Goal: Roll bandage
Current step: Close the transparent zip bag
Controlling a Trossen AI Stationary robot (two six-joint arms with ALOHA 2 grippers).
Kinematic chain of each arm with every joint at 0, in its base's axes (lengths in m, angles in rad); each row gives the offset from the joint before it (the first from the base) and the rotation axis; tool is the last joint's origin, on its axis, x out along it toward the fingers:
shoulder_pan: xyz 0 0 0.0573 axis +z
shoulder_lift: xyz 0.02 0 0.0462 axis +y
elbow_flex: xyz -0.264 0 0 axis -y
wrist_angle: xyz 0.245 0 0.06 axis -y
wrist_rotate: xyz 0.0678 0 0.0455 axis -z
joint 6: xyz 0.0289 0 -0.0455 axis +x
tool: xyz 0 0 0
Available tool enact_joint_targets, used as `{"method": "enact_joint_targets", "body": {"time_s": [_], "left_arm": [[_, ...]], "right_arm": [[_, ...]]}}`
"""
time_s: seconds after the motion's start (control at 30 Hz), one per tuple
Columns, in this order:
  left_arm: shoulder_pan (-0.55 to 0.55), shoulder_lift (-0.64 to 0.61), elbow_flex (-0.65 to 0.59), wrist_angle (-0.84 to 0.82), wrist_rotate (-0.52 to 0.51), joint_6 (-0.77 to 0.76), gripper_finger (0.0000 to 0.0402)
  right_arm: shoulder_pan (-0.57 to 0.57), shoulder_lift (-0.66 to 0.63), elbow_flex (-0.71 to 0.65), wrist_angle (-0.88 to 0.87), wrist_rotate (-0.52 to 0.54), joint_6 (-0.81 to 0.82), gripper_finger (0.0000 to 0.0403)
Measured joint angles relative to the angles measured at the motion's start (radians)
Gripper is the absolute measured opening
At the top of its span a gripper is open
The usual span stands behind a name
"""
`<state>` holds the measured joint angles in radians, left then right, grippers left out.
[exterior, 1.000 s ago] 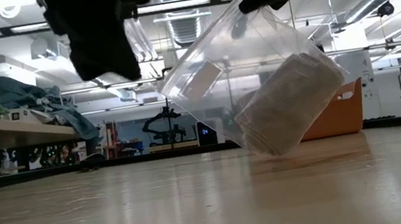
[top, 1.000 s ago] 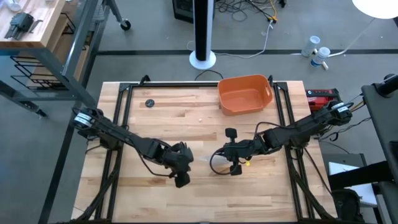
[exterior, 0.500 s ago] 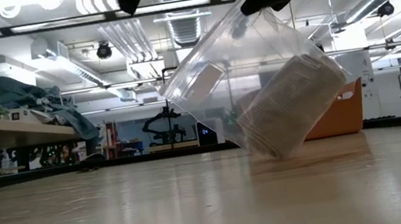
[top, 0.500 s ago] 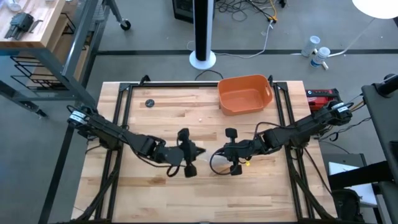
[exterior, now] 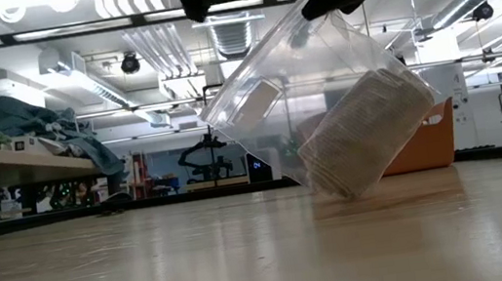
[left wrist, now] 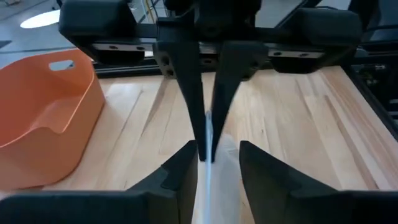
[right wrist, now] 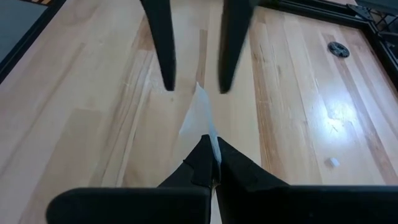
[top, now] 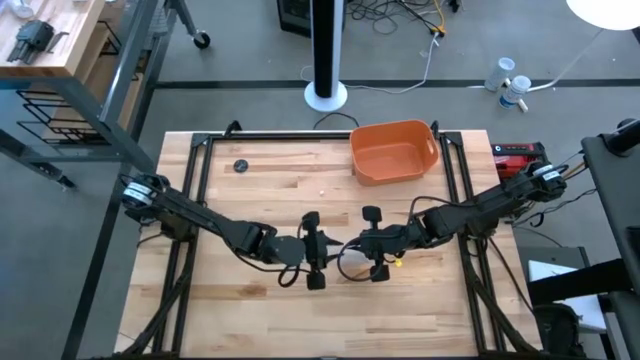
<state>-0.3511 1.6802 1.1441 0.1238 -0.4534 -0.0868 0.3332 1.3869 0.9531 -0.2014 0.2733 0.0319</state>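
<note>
Right gripper (right wrist: 211, 163) jaws pinch the clear wrapper (exterior: 323, 91) edge; bandage (exterior: 368, 134) hangs inside below. Left gripper (left wrist: 211, 165) jaws parted around that edge. Risk: wrapper slips, bandage drops.

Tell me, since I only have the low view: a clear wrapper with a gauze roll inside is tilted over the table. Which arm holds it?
Observer: The right gripper. Its wrist view shows its jaws shut on the edge of the clear wrapper.
Operator: And the dark shape at the top, beside it?
Observer: That is the left gripper, facing the right one over the table's middle. Its jaws stand apart on either side of the wrapper's edge, not clamping it.
Operator: The orange thing behind the bandage?
Observer: An orange tub at the table's far edge, apart from both grippers.
</note>
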Motion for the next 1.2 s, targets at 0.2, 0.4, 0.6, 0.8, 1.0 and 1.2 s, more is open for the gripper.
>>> {"method": "enact_joint_targets", "body": {"time_s": [0.2,0.4,0.6,0.8,1.0,1.2], "left_arm": [[0.014,0.019,0.001,0.008,0.0,0.014,0.0107],[0.025,0.031,0.001,0.008,0.0,0.009,0.0088],[0.045,0.031,0.001,0.012,0.001,-0.01,0.0076],[0.048,0.031,0.001,0.016,0.004,-0.019,0.0074],[0.053,0.031,0.001,0.044,0.109,-0.027,0.0077],[0.056,0.031,0.0,0.041,0.101,-0.027,0.0073]], "right_arm": [[0.0,0.0,0.0,0.005,0.0,0.001,0.0],[0.0,0.0,0.0,0.009,0.0,-0.002,0.0],[0.0,0.0,0.0,0.007,0.004,-0.004,0.0],[0.0,0.0,-0.001,0.009,0.004,-0.005,0.0],[0.0,0.0,-0.001,0.011,-0.001,-0.003,0.0],[0.0,0.0,-0.001,0.012,-0.002,-0.003,0.0]]}}
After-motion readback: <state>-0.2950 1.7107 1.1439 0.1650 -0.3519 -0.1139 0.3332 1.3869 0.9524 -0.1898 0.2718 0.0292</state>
